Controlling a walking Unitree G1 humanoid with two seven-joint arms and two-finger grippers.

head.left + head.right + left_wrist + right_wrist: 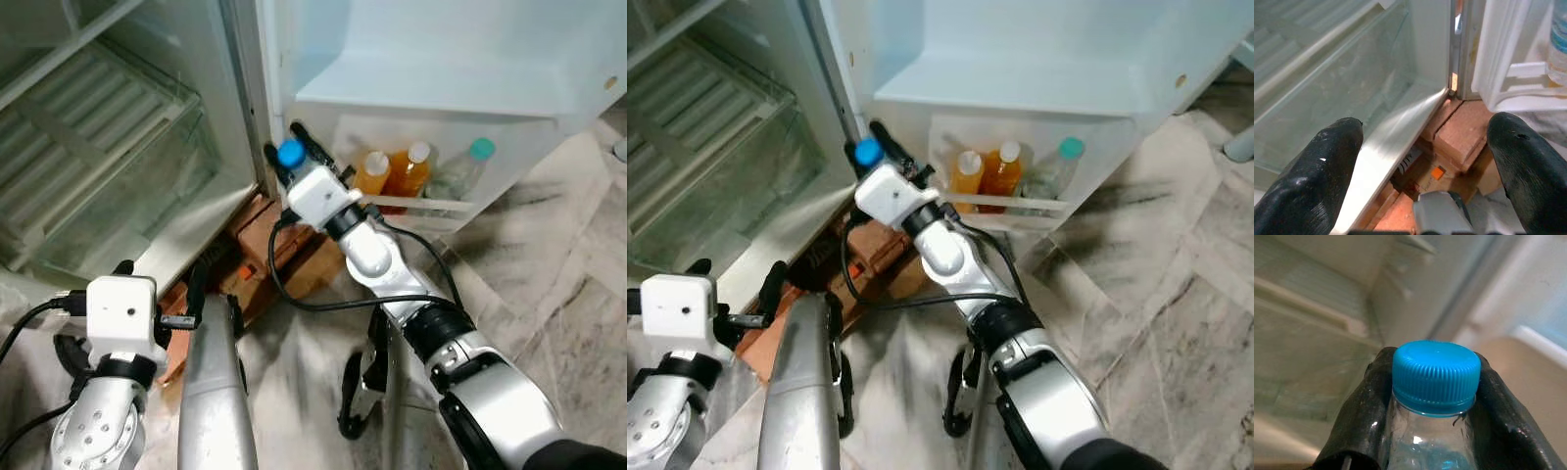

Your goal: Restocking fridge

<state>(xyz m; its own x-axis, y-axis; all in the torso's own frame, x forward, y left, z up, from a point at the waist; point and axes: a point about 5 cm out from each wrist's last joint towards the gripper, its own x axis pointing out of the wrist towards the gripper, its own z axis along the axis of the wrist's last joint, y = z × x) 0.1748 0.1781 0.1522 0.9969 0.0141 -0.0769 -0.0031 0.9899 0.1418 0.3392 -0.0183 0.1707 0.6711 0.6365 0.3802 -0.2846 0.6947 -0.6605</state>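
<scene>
The right gripper (291,155) is clamping its fingers on a bottle (1435,396) beside the door shelf (431,204), ready to stock it, while the left gripper (1425,161) is idling, fingers apart.

This was a home kitchen. An open fridge (147,147) stood with clear shelves and a crisper drawer, raised on red bricks (279,245). Its door shelf (431,204) carried two orange juice bottles (392,174) and a water bottle (468,168). The floor (558,264) was grey-veined marble.
</scene>
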